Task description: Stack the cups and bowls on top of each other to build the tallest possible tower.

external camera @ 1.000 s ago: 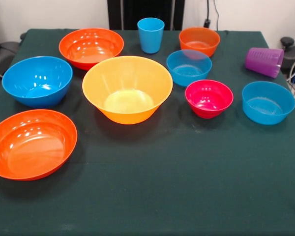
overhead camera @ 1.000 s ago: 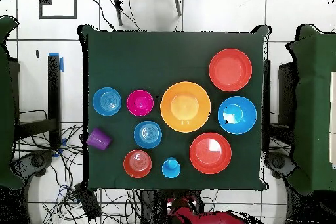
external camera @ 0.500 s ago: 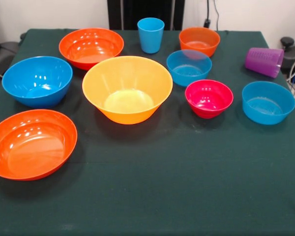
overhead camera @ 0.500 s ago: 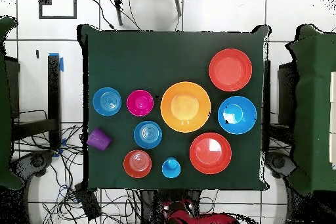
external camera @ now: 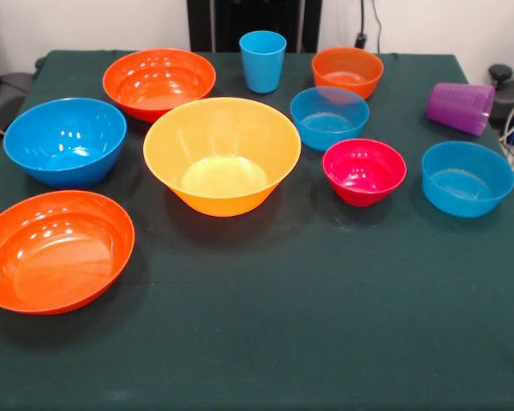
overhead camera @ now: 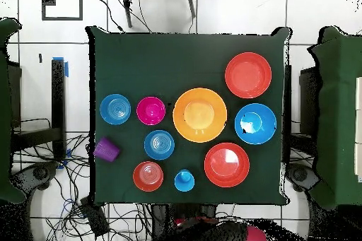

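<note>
All cups and bowls stand apart on the green table (external camera: 325, 300); nothing is stacked. The light blue cup (external camera: 263, 60) (overhead camera: 184, 179) is upright at the far edge. The purple cup (external camera: 460, 107) (overhead camera: 106, 149) lies on its side at the right edge. The large yellow-orange bowl (external camera: 222, 154) sits mid-table, with the large blue bowl (external camera: 65, 140) and two large red-orange bowls (external camera: 158, 82) (external camera: 56, 250) to its left. Two small blue bowls (external camera: 329, 116) (external camera: 467, 177), the pink bowl (external camera: 364, 170) and the small orange bowl (external camera: 347, 71) are to its right. The gripper shows only in the overhead view.
A bit of the red arm (overhead camera: 251, 234) shows below the table's edge in the overhead view. The robot's black pedestal (external camera: 253, 17) stands behind the blue cup. Cables lie on the floor (overhead camera: 63, 181) beside the table.
In the overhead view less of the red arm part shows below the table. The cups and bowls have not moved.
</note>
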Robot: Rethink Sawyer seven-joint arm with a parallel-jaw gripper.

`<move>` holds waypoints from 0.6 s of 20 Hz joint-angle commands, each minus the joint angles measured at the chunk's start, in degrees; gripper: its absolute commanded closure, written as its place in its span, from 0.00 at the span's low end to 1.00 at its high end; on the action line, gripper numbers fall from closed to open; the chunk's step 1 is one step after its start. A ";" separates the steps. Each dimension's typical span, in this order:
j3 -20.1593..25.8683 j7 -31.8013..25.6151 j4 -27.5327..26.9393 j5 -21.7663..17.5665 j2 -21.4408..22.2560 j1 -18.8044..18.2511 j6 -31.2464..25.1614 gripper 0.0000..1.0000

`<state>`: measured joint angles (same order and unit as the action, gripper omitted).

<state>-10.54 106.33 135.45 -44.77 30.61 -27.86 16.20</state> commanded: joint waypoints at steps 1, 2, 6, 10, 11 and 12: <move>4.56 5.18 -6.64 -0.73 -0.83 -0.50 -1.16 0.00; 6.55 4.82 -6.09 -0.73 0.84 -1.95 -3.69 0.00; 11.38 2.97 -4.75 0.56 5.92 -4.86 -10.42 0.00; 12.43 2.65 -6.27 0.86 5.07 -5.29 -11.54 0.00; 12.37 2.88 -6.79 0.66 4.23 -5.21 -11.07 0.00; 12.25 3.11 -7.34 0.63 3.61 -4.85 -10.70 0.00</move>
<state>-6.10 106.33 135.46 -44.79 35.89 -33.26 10.83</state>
